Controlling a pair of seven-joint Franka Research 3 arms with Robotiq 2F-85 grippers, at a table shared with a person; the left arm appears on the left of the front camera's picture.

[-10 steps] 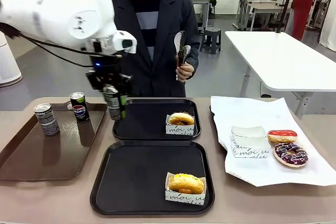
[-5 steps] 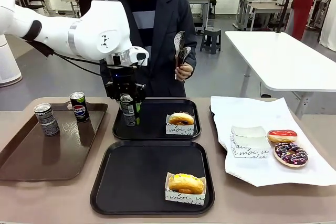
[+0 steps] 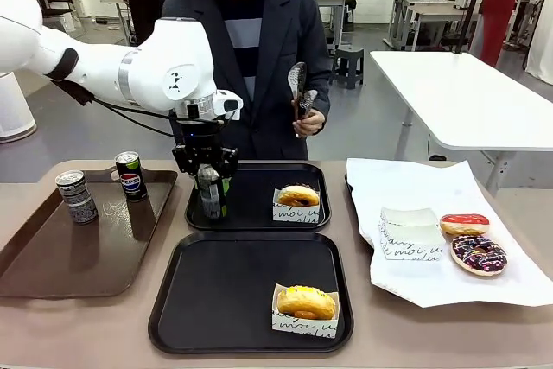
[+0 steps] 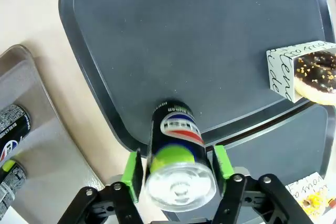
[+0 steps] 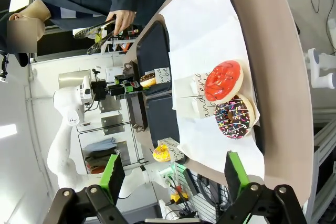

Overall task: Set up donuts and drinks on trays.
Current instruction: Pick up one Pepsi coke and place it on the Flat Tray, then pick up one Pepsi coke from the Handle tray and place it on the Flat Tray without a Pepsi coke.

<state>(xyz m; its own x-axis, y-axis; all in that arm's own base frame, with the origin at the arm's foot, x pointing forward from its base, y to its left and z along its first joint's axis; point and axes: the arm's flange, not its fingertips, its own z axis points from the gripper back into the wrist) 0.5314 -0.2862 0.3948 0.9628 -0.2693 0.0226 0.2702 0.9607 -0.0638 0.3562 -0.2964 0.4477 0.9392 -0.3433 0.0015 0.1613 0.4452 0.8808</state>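
My left gripper (image 3: 212, 201) is opening around a dark drink can (image 3: 210, 186), upright at the left edge of the far black tray (image 3: 259, 212); whether the can touches the tray floor I cannot tell. In the left wrist view the can (image 4: 176, 129) sits between the green pads (image 4: 221, 160) over that tray (image 4: 199, 35). A sleeved donut (image 3: 298, 195) lies on the far tray's right side. On the near black tray (image 3: 225, 300) lies a yellow sleeved donut (image 3: 304, 302). My right gripper (image 5: 175, 177) is open, high off the table's end.
Two more cans (image 3: 130, 175) (image 3: 76, 196) stand on the brown tray (image 3: 52, 274) at the left. White paper (image 3: 432, 187) at the right carries an empty sleeve (image 3: 408, 232), a red donut (image 3: 464, 224) and a sprinkle donut (image 3: 478, 255). The person holds tongs (image 3: 299, 84).
My left gripper carried the can rightward from beside the brown tray and lowered it at the far black tray's left edge. The person's tongs shifted slightly.
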